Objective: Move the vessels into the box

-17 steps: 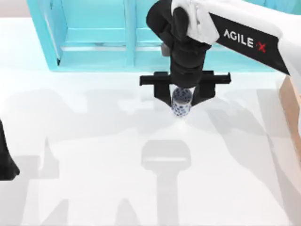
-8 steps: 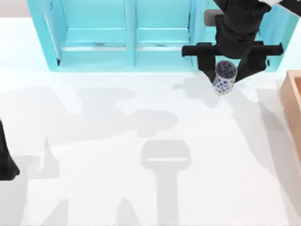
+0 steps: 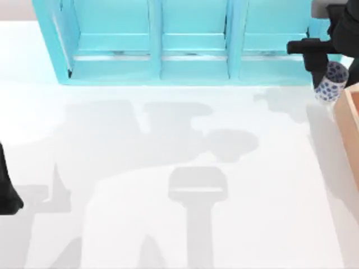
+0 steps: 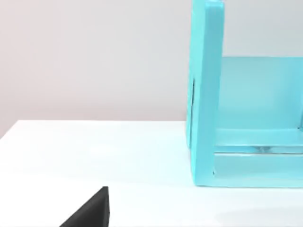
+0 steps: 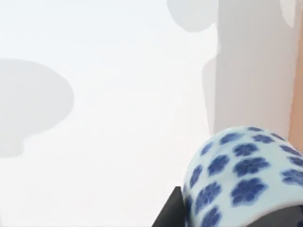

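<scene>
White table (image 3: pixel 168 168) under us; our right gripper (image 3: pixel 332 78) pinches the floral cup (image 3: pixel 331 83), box (image 3: pixel 350 117) just beside it. Left arm (image 3: pixel 7 190) parked far off; can't tell its fingers.

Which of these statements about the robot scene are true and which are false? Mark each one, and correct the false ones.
1. The right gripper holds the white cup with the blue floral pattern. True.
2. The floral cup stands on the table's middle. False: it is held up at the table's right, close to the tan-orange box.
3. The turquoise shelf cabinet stands along the far side of the white table. True.
4. The cup already lies inside the box. False: it is beside the box's wall, not yet in it.
5. The left arm reaches for the cabinet. False: it sits at the table's left edge.
</scene>
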